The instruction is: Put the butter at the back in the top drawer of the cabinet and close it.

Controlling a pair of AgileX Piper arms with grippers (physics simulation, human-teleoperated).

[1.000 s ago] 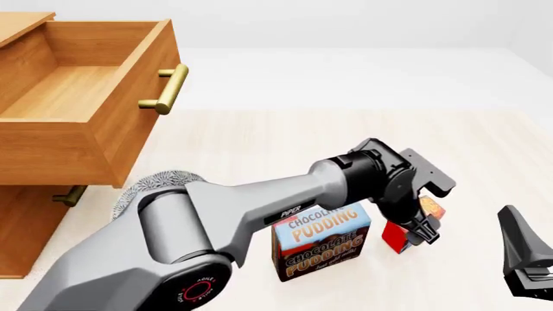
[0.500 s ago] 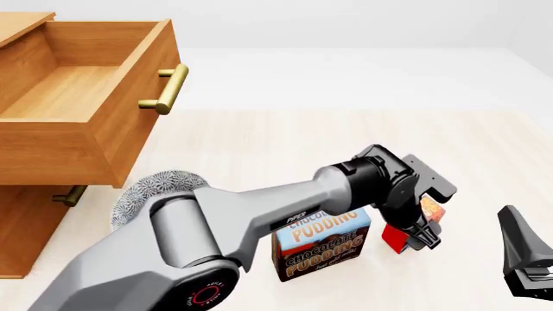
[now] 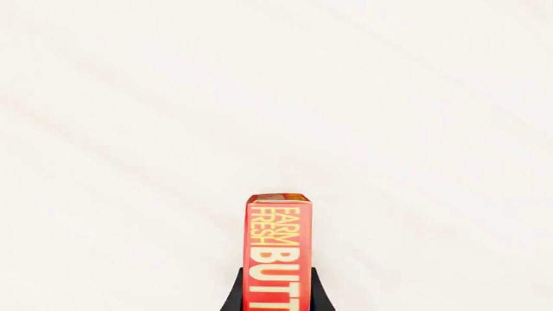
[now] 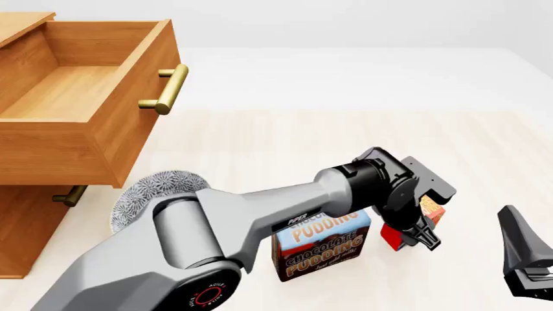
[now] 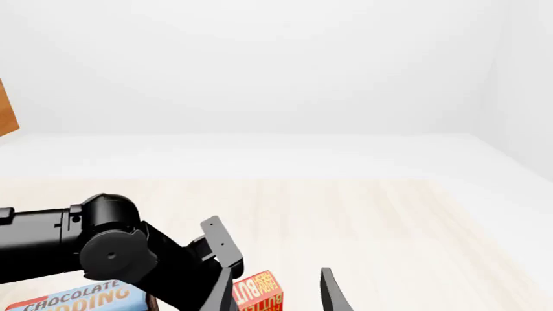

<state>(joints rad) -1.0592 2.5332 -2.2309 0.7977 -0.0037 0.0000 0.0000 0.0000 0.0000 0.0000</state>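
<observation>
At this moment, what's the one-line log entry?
left claw: around butter, grip unconfirmed | right claw: idle | top drawer: open | pudding box: upright beside butter

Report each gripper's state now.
Left gripper: jaws closed on the butter.
Right gripper: open, holding nothing.

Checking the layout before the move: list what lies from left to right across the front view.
Cabinet with its open top drawer → bowl → pudding box → butter in the left hand → right hand.
</observation>
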